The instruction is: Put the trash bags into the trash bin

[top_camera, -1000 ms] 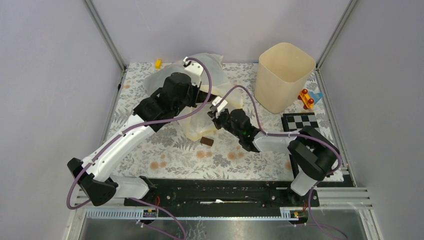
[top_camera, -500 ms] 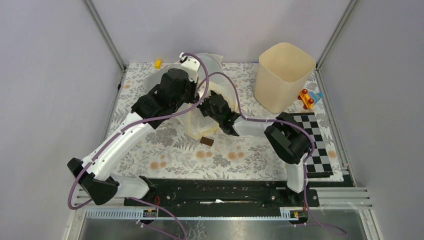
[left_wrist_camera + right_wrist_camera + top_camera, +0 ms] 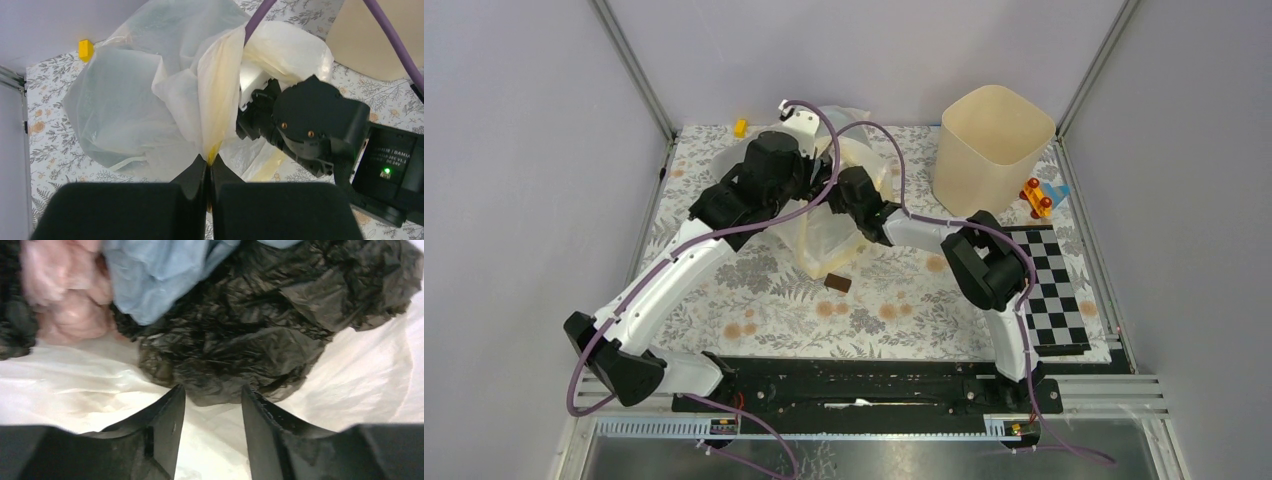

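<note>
The trash bags show as one crumpled dark brown-olive bag lying inside a bigger whitish bag. My right gripper is reached into that whitish bag, open, its fingertips just short of the dark bag's lower edge with nothing between them. My left gripper is shut on the whitish bag's pale yellow rim and holds it up. In the top view both gripper heads meet at the whitish bag. The cream-beige trash bin stands upright at the back right, apart from both arms.
Crumpled light blue plastic and pink plastic lie beside the dark bag. A yellow block sits at the back left, a small brown block mid-table, a red-orange toy and a checkerboard at the right.
My right arm swung left and pushed into the whitish bag's mouth, and its gripper went from shut to open. The left gripper kept its hold on the rim, shifting slightly back.
</note>
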Available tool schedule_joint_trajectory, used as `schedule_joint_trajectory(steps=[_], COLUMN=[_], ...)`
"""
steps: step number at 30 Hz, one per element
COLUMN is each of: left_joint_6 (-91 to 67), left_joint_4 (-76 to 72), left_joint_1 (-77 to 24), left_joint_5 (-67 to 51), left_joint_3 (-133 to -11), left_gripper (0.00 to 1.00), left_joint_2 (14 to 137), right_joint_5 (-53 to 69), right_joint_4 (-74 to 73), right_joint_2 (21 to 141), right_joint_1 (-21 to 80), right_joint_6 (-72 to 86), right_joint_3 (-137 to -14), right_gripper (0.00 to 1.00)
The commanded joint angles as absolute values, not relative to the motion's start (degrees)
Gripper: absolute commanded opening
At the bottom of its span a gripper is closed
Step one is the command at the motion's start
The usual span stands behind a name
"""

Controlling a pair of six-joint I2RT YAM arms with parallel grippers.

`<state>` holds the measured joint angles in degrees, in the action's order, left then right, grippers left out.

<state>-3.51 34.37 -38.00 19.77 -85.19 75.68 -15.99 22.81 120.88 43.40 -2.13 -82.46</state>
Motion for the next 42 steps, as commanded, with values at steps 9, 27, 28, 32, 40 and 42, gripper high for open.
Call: schedule_joint_trajectory(steps=[9,27,28,32,40,42], left_joint_6=[-1.9,-2.1,-1.9,-1.8,-1.6,-1.6], left_joint_4=[26.2,21.5,21.2,20.5,18.8,18.5], left_joint_1=[-36.3,-34.5,-34.4,-33.7,-32.9,-32.3], left_joint_5=[19.0,17.7,17.7,16.8,14.6,14.5], left_joint_3=[-83.9,-76.5,-76.1,-74.7,-71.8,-71.4], left_gripper=[0.00,0.00,0.00,0.00,0.00,0.00], left_joint_2=[77.0,77.5,77.8,78.8,80.3,80.5], right_joint_5=[-15.6,-4.5,-4.2,-2.3,2.7,6.2], right_joint_4=[14.4,21.9,22.2,23.5,23.6,23.3], right_joint_2=[128.1,105.6,104.0,99.4,98.0,96.9], right_joint_1=[41.0,41.4,41.7,42.1,42.0,42.1], right_joint_6=[3.6,4.5,4.5,5.6,9.7,11.3], right_joint_3=[-95.1,-73.4,-72.1,-68.8,-69.0,-69.1], right_gripper=[0.66,0.00,0.00,0.00,0.00,0.00])
